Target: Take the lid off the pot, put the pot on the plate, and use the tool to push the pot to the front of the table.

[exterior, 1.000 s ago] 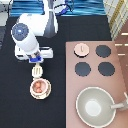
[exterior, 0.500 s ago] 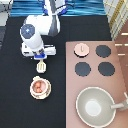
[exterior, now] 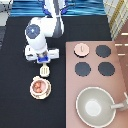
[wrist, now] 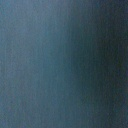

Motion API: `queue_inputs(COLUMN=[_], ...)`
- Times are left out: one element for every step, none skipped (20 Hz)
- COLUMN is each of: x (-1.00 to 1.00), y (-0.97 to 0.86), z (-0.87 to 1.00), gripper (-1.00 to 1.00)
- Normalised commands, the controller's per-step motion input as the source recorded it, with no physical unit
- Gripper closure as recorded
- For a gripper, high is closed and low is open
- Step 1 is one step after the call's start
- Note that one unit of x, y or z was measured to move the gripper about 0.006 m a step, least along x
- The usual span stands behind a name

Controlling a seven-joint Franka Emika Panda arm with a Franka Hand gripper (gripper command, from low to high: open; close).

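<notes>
Two steps look done: lid point(exterior: 81, 48) parked on stove, off the pot point(exterior: 38, 87), which sits on the plate point(exterior: 46, 93). Gripper point(exterior: 43, 62) just above pot; tool point(exterior: 45, 70) under it. Jaws: can't tell, likely holding tool.

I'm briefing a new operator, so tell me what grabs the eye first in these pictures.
The white arm's claw sits right above the cream spatula tool on the black table, left of the stove counter. Just below the tool, the pot sits uncovered on the plate, its reddish inside showing. The lid lies on the stove counter, and a big grey sink fills that counter's bottom end.
</notes>
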Motion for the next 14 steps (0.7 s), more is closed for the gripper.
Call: queue_inputs(x=[1.00,1.00,1.00,1.00,1.00,1.00,1.00,1.00,1.00,1.00,1.00,1.00,1.00,1.00], y=[0.00,0.00,0.00,0.00,0.00,0.00,0.00,0.00,0.00,0.00,0.00,0.00,0.00,0.00], z=[0.09,0.11,0.13,0.15,0.18,0.22,0.25,0.26,0.27,0.29,0.29,0.30,0.31,0.32], gripper=[1.00,1.00,1.00,1.00,1.00,1.00,1.00,1.00,1.00,1.00,1.00,1.00,1.00,1.00])
